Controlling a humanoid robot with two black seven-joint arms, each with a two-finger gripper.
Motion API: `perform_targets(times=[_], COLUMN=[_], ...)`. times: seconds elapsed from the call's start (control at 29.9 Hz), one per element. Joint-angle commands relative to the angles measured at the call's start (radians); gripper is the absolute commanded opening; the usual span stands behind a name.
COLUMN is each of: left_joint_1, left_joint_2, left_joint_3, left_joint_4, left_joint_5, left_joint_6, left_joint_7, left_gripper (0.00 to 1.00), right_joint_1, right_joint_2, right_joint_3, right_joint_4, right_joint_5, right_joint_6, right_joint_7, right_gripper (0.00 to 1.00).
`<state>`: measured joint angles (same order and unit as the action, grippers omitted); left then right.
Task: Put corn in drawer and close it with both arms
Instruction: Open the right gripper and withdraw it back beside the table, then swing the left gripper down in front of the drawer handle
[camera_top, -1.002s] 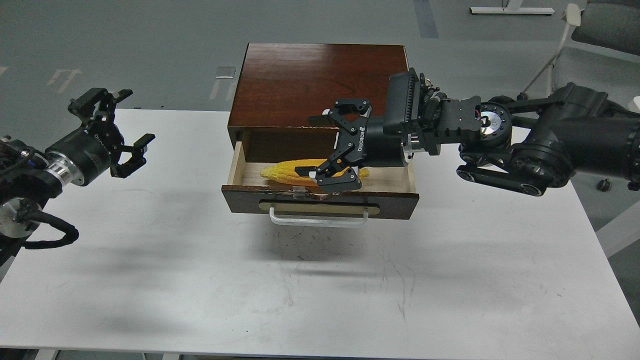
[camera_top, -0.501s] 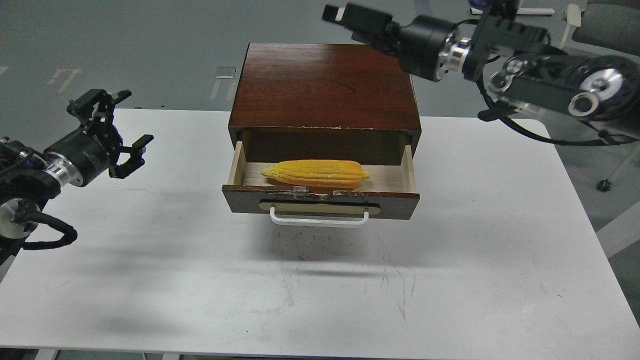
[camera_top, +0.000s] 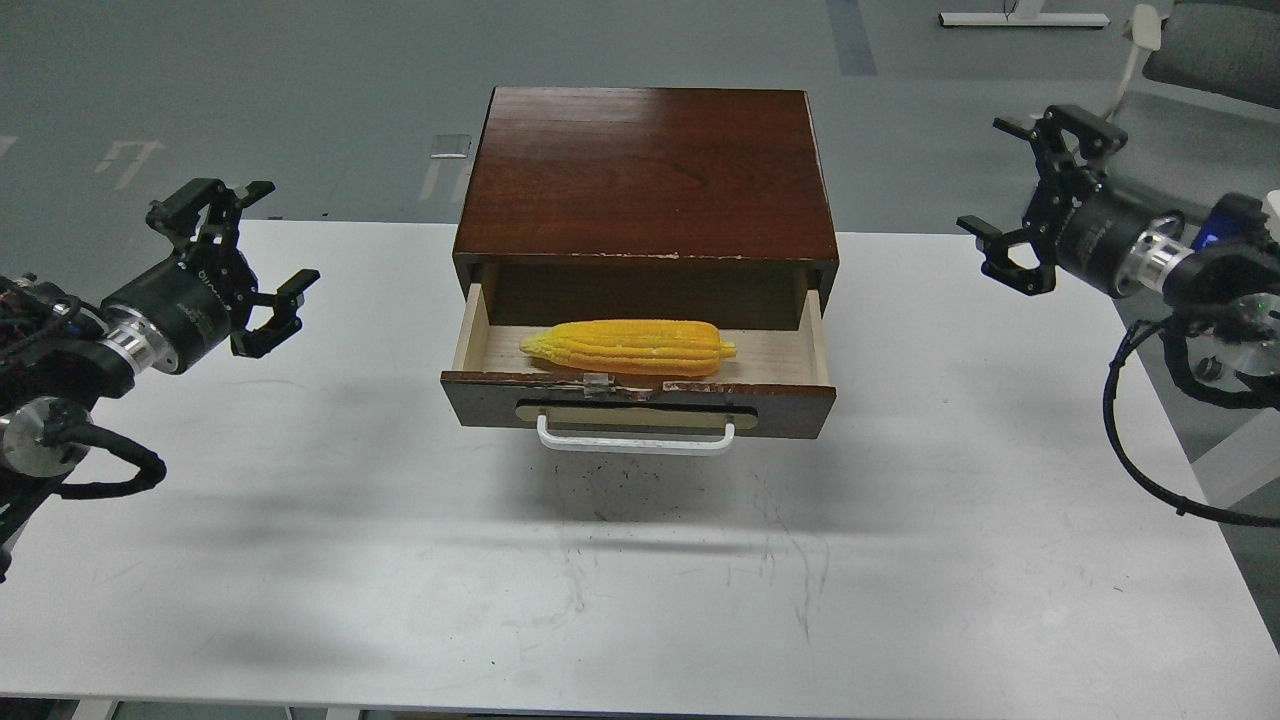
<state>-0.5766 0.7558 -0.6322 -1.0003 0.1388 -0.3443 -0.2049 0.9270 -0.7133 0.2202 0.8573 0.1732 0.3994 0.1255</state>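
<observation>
Corn (camera_top: 628, 347) in open drawer (camera_top: 640, 391); left end effector (camera_top: 243, 267) & right end effector (camera_top: 1040, 207) released, empty; risk: uneven push skews drawer, jams.

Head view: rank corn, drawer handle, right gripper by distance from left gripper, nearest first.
From the left gripper:
1. corn, lying in the open drawer, pointed end toward the left gripper.
2. handle, centred on the drawer front; close to the corn's rank, hard to call.
3. right gripper, far right, clearly farthest.

The corn (camera_top: 628, 347) lies in the open drawer (camera_top: 640, 401) of the cabinet (camera_top: 646, 170) on the table (camera_top: 620, 590).
</observation>
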Motion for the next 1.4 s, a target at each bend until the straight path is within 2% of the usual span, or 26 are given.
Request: perform_targets(times=[0.0, 0.1, 0.47, 0.5, 0.53, 0.57, 0.63, 0.7, 0.77, 0.9, 1.07, 1.24, 1.3, 1.37], left_joint_1=[0.0, 0.0, 0.001, 0.0, 0.0, 0.0, -0.011, -0.017, -0.023, -0.035, -0.051, -0.069, -0.071, -0.072], left_joint_2=[-0.001, -0.003, 0.008, 0.016, 0.031, 0.031, 0.071, 0.089, 0.105, 0.145, 0.151, 0.135, 0.145, 0.177], left_joint_3=[-0.003, -0.03, -0.046, -0.046, -0.044, -0.044, -0.031, -0.035, -0.035, -0.046, -0.052, -0.052, -0.047, -0.04], left_joint_4=[-0.001, -0.003, -0.003, -0.003, -0.001, -0.001, 0.0, -0.003, -0.004, -0.017, -0.058, -0.063, -0.084, -0.193], left_joint_5=[-0.001, -0.01, -0.048, -0.047, -0.035, -0.034, 0.022, 0.138, 0.243, 0.562, 0.588, 0.587, 0.599, 0.713], left_joint_6=[-0.007, -0.009, -0.009, -0.007, 0.002, 0.002, 0.005, 0.019, 0.053, 0.174, 0.215, 0.208, 0.208, 0.275], left_joint_7=[-0.001, -0.002, -0.005, -0.014, -0.043, -0.044, -0.12, -0.143, -0.145, -0.149, -0.172, -0.177, -0.204, -0.284], left_gripper=[0.98, 0.98, 0.98, 0.98, 0.98, 0.98, 0.98, 0.98, 0.98, 0.98, 0.98, 0.98, 0.98, 0.98], right_joint_1=[-0.057, -0.063, -0.063, -0.062, -0.062, -0.062, -0.062, -0.063, -0.063, -0.063, -0.063, -0.063, -0.063, -0.065], right_joint_2=[-0.005, -0.005, 0.015, 0.014, 0.012, 0.012, 0.009, 0.012, 0.014, 0.017, 0.028, 0.028, 0.028, 0.028], right_joint_3=[0.014, 0.022, 0.031, 0.031, 0.031, 0.031, 0.031, 0.028, 0.028, 0.03, 0.028, 0.028, 0.028, 0.028], right_joint_4=[0.0, 0.003, 0.016, 0.019, 0.02, 0.02, 0.017, 0.006, 0.003, 0.008, 0.003, 0.003, 0.003, 0.003], right_joint_5=[0.005, 0.006, 0.005, 0.005, 0.005, 0.005, 0.003, -0.001, -0.001, -0.001, -0.001, -0.001, -0.003, -0.003], right_joint_6=[-0.037, -0.097, -0.091, -0.091, -0.091, -0.091, -0.093, -0.099, -0.103, -0.103, -0.106, -0.106, -0.106, -0.106], right_joint_7=[-0.004, 0.008, 0.008, 0.008, 0.006, 0.006, 0.008, 0.008, 0.008, 0.008, 0.006, 0.008, 0.008, 0.008], right_gripper=[1.0, 1.0, 1.0, 1.0, 1.0, 1.0, 1.0, 1.0, 1.0, 1.0, 1.0, 1.0, 1.0, 1.0])
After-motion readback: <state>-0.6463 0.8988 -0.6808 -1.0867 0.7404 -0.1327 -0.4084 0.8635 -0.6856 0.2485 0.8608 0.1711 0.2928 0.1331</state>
